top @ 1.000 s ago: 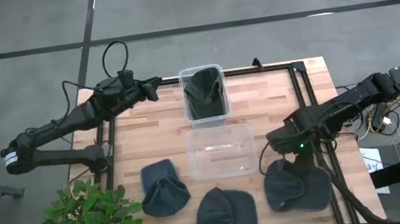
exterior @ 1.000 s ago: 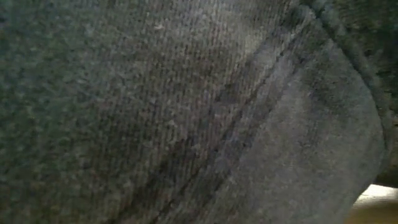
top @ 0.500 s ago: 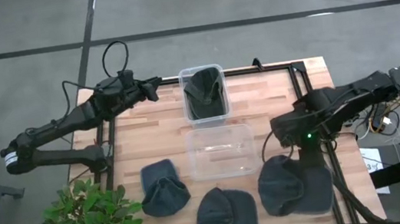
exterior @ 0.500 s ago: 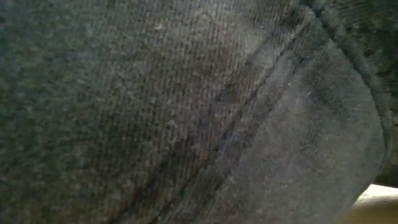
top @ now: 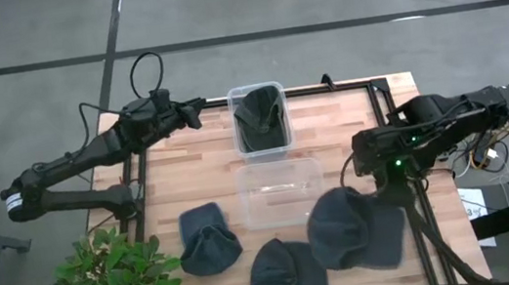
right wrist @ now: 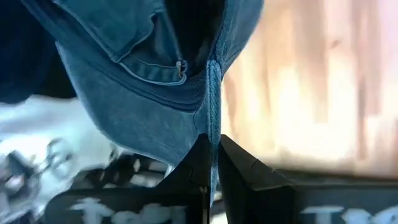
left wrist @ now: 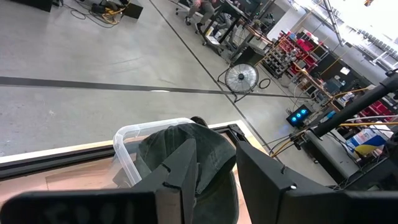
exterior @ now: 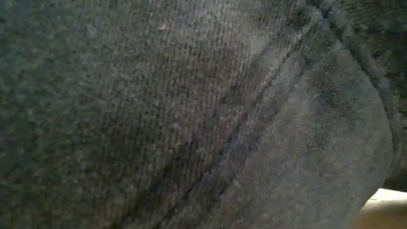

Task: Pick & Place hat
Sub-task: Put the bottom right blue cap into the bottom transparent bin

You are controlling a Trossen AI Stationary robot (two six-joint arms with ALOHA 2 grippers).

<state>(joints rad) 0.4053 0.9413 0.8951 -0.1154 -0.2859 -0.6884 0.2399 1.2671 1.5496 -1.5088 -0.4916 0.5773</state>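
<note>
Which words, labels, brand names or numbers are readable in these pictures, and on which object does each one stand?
No text can be read with certainty.
White letters on the right hand, which is shut on the hat: cut off and blurred, not readable.
White letters on the left hand: cut off, not readable.
Signs in the room behind: too small.
The hats and clear bins: no label visible.

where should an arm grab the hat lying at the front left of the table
Take the front-left hat by its brim edge, the flattest part, coming straight down from above. It lies apart from the neighbouring hat, so the fingers have room. The left end effector is nearest, hovering by the far bin; the right end effector already pinches the held hat.
</note>
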